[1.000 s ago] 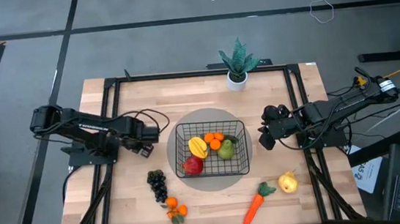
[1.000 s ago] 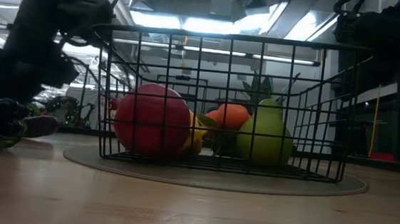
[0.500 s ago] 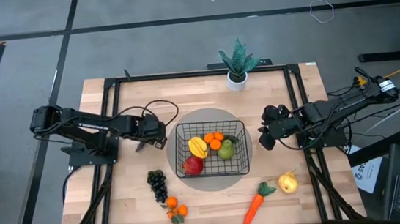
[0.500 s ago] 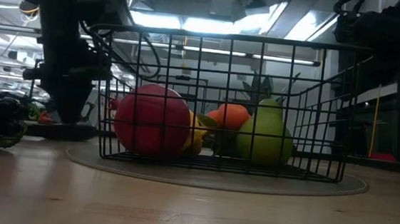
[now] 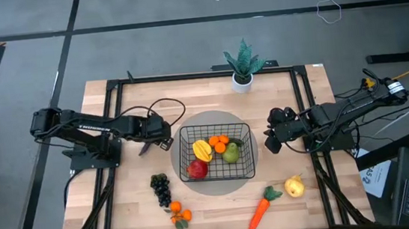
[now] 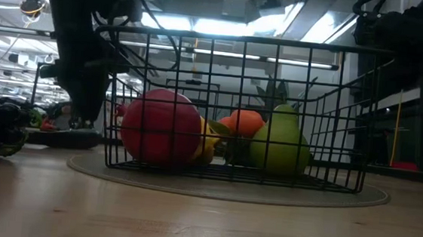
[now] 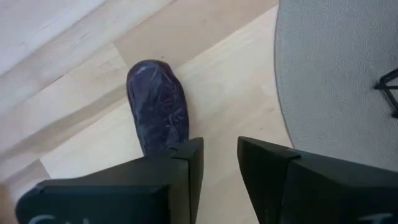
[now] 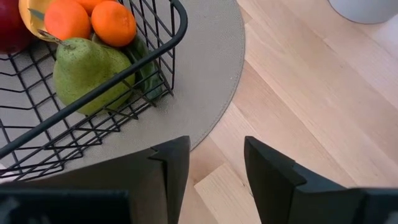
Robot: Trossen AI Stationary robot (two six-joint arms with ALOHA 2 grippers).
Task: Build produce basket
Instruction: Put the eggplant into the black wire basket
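1. Over the last second the left gripper has swung from well left of the basket in toward its upper-left corner; the right arm has not shifted.
2. The left gripper hangs over the worktop just beside the round grey mat, fingers slightly parted and holding nothing.
3. A dark purple oblong object lies on the wood ahead of those fingers.
4. The basket sits on the mat at mid-worktop, holding a red apple, green pear, yellow-orange squash and oranges.
5. Outside it lie black grapes, small oranges, a carrot and a yellow pear.
6. The right gripper waits right of the basket, parted and empty.
7. A potted plant stands at the far edge.
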